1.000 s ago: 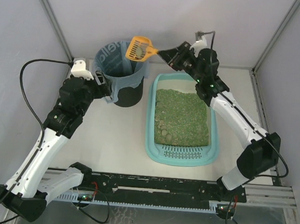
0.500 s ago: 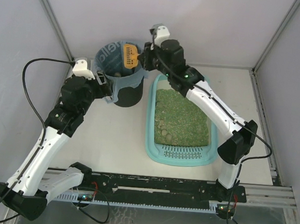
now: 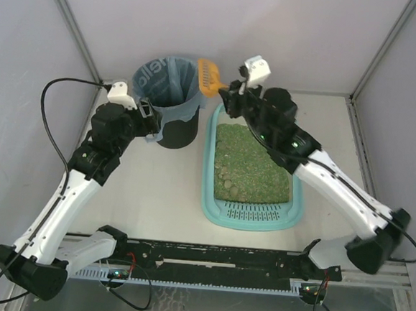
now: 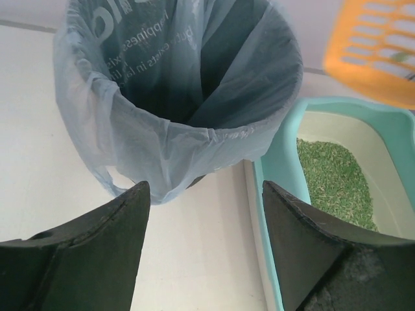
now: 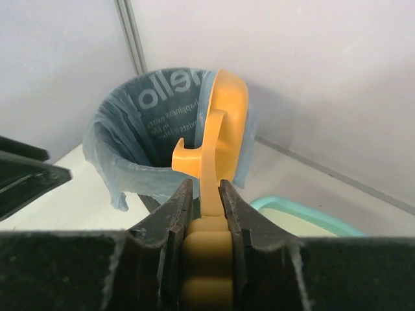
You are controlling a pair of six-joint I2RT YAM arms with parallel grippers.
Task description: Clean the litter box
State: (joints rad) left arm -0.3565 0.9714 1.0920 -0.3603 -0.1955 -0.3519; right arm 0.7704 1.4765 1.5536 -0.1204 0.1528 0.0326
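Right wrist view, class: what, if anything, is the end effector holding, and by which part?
The right end effector holds the orange scoop, clamped by its handle; the scoop head is turned on edge.

Robot lab, grey panels (image 3: 226, 20), aluminium posts (image 3: 71, 21)

Top camera, high behind the arm bases, looks steeply down on the whole table (image 3: 155, 187). Left wrist camera, close in, faces the bin (image 4: 175, 129) at 12 o'clock past its own fingers (image 4: 84, 253); right wrist camera sights along the scoop (image 5: 227, 110). All three share bin, scoop and a corner of the litter box (image 3: 254, 215).
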